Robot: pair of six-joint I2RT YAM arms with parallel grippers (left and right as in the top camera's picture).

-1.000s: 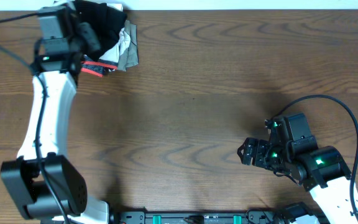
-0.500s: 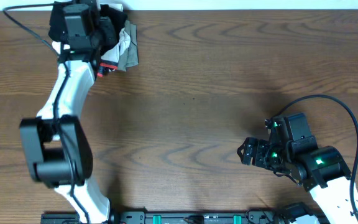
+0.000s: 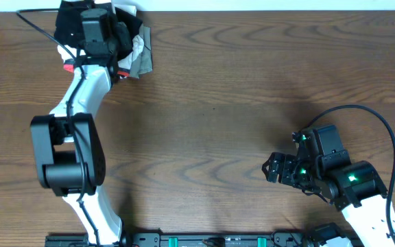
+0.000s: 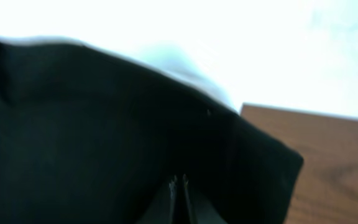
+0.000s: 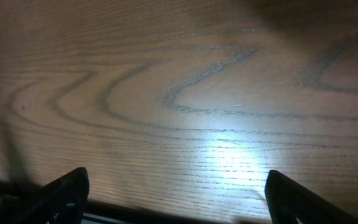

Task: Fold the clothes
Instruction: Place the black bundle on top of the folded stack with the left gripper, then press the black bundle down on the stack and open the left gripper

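The left arm reaches fully out to the far corner of the brown wood-grain table. The left gripper is closed tight, and the soft black short-sleeved shirt fills the view just ahead of its tips. Blur hides whether a fold is pinched. Folded olive and cream garments lie just beside it, partly covered. The right gripper hangs low, its jaws spread wide over bare wood.

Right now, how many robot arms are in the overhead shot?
2. The left arm stretches to the clothes pile at the top-left. The right arm sits bottom-right over the table. None looks hidden.
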